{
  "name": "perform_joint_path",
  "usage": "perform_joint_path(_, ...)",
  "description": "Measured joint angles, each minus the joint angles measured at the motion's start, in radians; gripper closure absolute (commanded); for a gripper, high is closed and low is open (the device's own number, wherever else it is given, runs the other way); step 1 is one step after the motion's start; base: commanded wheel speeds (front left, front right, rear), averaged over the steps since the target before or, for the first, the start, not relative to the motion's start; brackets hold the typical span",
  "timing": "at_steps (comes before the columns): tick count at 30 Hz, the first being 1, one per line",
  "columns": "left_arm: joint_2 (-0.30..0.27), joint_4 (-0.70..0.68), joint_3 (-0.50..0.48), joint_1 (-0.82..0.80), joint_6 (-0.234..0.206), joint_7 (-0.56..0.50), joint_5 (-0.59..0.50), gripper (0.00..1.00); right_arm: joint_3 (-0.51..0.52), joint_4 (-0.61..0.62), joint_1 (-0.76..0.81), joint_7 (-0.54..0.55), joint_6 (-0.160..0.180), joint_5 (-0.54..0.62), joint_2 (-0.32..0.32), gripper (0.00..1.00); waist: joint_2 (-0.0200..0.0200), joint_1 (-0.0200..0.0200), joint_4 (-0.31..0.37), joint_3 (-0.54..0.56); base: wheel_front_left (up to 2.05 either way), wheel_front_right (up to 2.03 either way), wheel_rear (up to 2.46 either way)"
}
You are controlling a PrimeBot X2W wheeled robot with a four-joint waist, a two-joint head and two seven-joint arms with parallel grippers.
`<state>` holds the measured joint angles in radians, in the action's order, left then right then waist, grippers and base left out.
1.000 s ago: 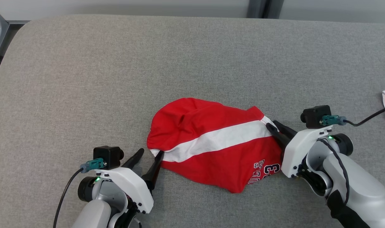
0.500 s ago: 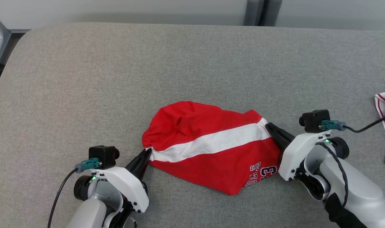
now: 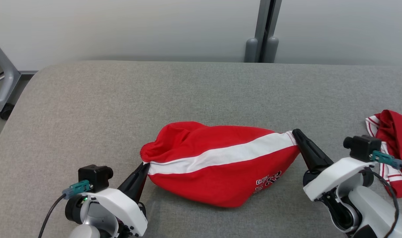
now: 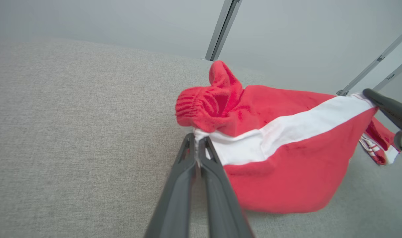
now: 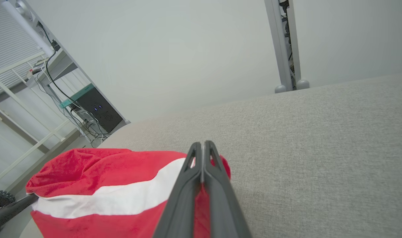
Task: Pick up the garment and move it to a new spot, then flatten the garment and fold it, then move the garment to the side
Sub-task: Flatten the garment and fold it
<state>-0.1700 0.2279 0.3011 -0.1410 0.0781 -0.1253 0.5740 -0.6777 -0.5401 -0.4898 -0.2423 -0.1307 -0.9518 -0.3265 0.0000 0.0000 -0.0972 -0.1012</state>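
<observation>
The garment [image 3: 217, 165] is a red piece with a white stripe and dark lettering, bunched and hanging between my two grippers just above the grey padded table [image 3: 187, 92]. My left gripper [image 3: 144, 166] is shut on the left end of the white stripe; the left wrist view shows the garment [image 4: 286, 155] pinched at my left gripper [image 4: 197, 140]. At the stripe's right end, my right gripper [image 3: 295, 133] is shut on the cloth. In the right wrist view the garment [image 5: 105, 185] hangs from my right gripper [image 5: 202, 145].
A second red and white garment [image 3: 390, 148] lies at the table's right edge. A grey post [image 3: 265, 31] stands behind the table against the wall. A metal frame leg with a caster [image 3: 2, 89] stands off the table's left.
Both grippers closed on the stripe's ends and lifted the garment, stretching it between them. The head camera tilted up, so the wall now shows.
</observation>
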Motion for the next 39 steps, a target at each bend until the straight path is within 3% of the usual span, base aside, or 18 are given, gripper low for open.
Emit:
perform_joint_path(6, -0.036, -0.117, -0.011, 0.020, -0.026, -0.034, -0.005, 1.00, 0.103, 0.173, 0.099, -0.015, 0.000, -0.036, -0.025, 1.00, 0.0000, 0.0000, 0.036, 0.029, 0.00, 0.00, 0.00)
perform_joint_path(14, -0.097, -0.127, -0.031, -0.170, -0.017, -0.088, -0.031, 1.00, 0.119, 0.198, -0.011, 0.016, 0.000, -0.021, -0.031, 1.00, 0.0000, 0.0000, 0.077, -0.019, 0.00, 0.00, 0.00)
perform_joint_path(23, -0.128, -0.004, -0.012, -0.537, 0.028, -0.175, -0.022, 1.00, 0.125, 0.157, -0.299, 0.085, 0.000, -0.045, -0.044, 1.00, 0.0000, 0.0000, 0.103, -0.150, 0.00, 0.00, 0.00)
perform_joint_path(31, -0.129, 0.193, 0.026, -0.918, 0.045, -0.211, -0.019, 1.00, 0.124, 0.024, -0.650, 0.088, 0.000, -0.085, -0.010, 1.00, 0.0000, 0.0000, 0.122, -0.296, 0.00, 0.00, 0.00)
perform_joint_path(39, -0.121, 0.374, 0.050, -1.247, 0.050, -0.160, -0.021, 1.00, 0.114, -0.087, -0.933, 0.029, 0.000, -0.104, 0.008, 1.00, 0.0000, 0.0000, 0.135, -0.408, 0.00, 0.00, 0.00)
